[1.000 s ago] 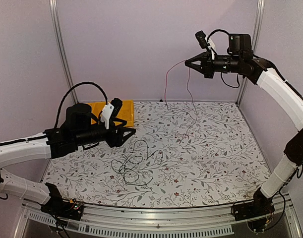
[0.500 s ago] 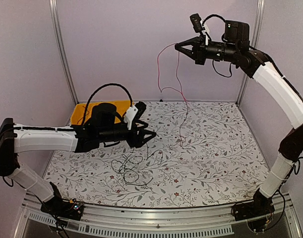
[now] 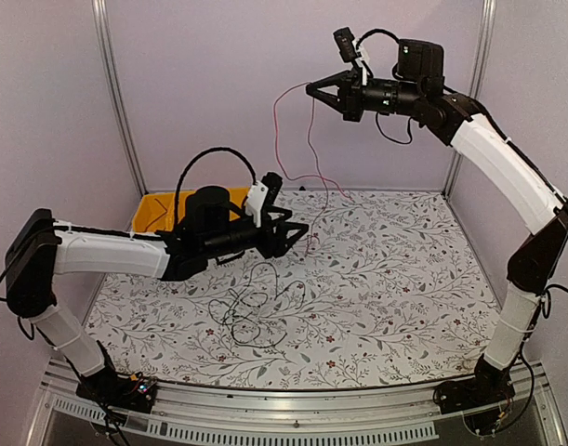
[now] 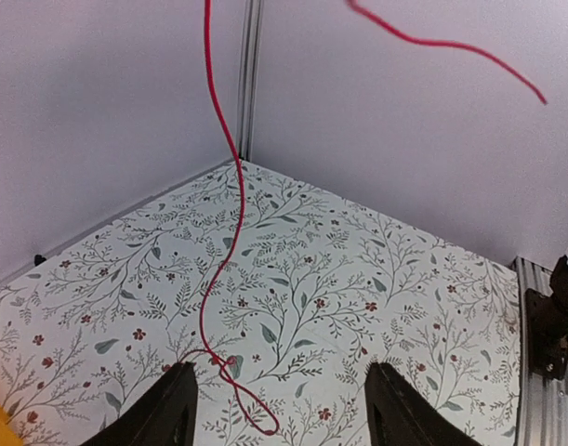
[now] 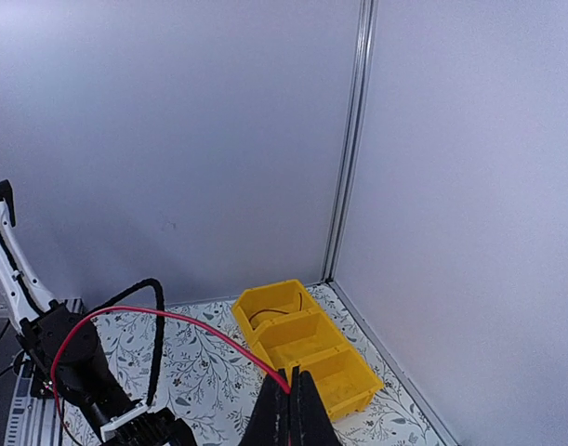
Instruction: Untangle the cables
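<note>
Cable (image 4: 208,37), red, hair-thin, wavy between pinching right pincer (image 5: 288,386) and table (image 3: 404,279); left pincer (image 4: 282,372) spread

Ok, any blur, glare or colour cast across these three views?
Top external: even light, sharp, no glare, though the black cables get lost against the floral cloth. Left wrist: red cable soft along its upper strand. Right wrist: bluish cast, the right end effector nearly silhouetted.
</note>
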